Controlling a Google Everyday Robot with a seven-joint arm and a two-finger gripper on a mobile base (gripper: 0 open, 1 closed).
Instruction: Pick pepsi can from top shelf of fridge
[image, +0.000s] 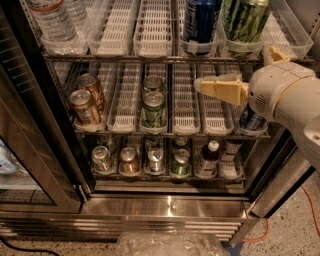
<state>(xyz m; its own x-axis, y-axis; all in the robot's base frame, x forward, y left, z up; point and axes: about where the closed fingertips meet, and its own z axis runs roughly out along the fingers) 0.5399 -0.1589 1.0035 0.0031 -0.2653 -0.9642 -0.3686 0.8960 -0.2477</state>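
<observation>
The pepsi can (200, 22), dark navy blue, stands upright in a white lane tray on the top shelf (125, 57) of the fridge (170, 206); its lid is cut off by the top edge of the view. A green-and-black streaked can (245, 20) stands just right of it. My gripper (212, 86), cream-coloured, points left in front of the middle rack, below the pepsi can and slightly to its right, apart from it and holding nothing that I can see. My white arm (287, 97) enters from the right.
Water bottles (52, 20) stand at the top left. The middle rack holds copper cans (85, 102), green cans (152, 107) and a smaller blue can (251, 120) behind my arm. The open glass door (30, 150) is at left. A plastic bag (170, 244) lies on the floor.
</observation>
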